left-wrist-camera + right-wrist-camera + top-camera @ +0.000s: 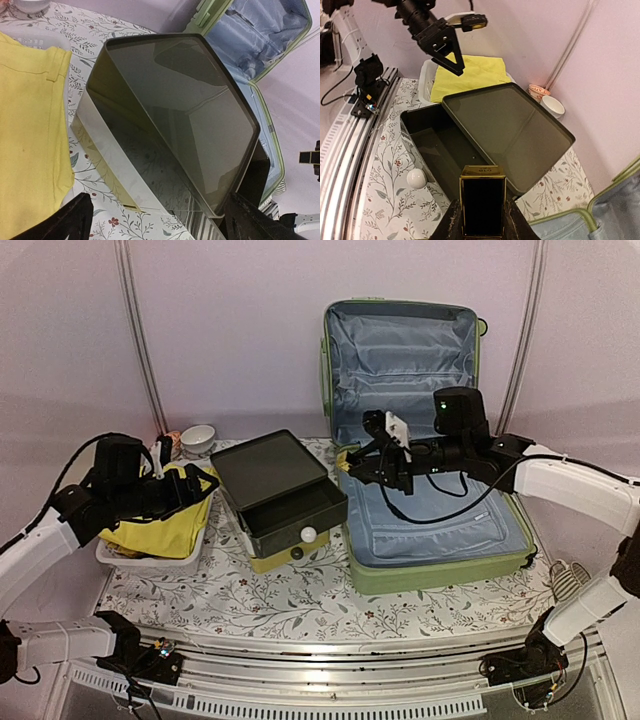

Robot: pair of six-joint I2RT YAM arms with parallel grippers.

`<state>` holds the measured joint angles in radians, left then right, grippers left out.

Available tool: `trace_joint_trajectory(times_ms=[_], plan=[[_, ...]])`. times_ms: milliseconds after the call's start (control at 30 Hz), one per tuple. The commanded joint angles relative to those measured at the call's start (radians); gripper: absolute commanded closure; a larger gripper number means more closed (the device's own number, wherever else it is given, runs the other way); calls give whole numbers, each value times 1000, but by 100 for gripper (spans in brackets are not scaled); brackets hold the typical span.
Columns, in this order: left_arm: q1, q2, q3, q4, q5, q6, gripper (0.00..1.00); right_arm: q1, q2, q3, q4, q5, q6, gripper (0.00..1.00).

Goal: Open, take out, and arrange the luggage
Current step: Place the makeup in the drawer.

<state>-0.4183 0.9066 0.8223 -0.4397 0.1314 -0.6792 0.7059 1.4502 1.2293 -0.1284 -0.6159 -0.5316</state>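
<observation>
- The right gripper (482,223), nearly closed, pinches a black gold-edged box (482,197) low down; it could tip out.
- Dropped early, it may miss the open drawer (437,147).
- The left gripper (192,483), spread wide, holds nothing.
- The luggage (440,540) lies open on the right.

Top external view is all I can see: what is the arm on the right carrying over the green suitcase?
Observer: The right wrist view shows a small black box with gold edging, upright and pinched between the right jaws.
Operator: Is the other arm holding something too?
Observer: No. In the left wrist view the left jaws stand wide apart with nothing between them. The dark lid lies beyond.
</observation>
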Motion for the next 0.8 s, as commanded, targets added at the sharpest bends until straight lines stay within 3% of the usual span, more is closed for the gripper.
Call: trace_joint_trajectory(times_ms=[0, 167, 400, 767], plan=[[7, 10, 39, 2, 11, 23, 7, 53, 64, 106, -90, -5, -271, 78], [7, 19, 38, 10, 13, 20, 6, 157, 187, 215, -223, 111, -481, 78], [7, 23, 55, -6, 17, 25, 6, 209, 294, 311, -279, 265, -573, 78], [7, 19, 14, 10, 20, 22, 7, 243, 411, 418, -358, 312, -600, 76]])
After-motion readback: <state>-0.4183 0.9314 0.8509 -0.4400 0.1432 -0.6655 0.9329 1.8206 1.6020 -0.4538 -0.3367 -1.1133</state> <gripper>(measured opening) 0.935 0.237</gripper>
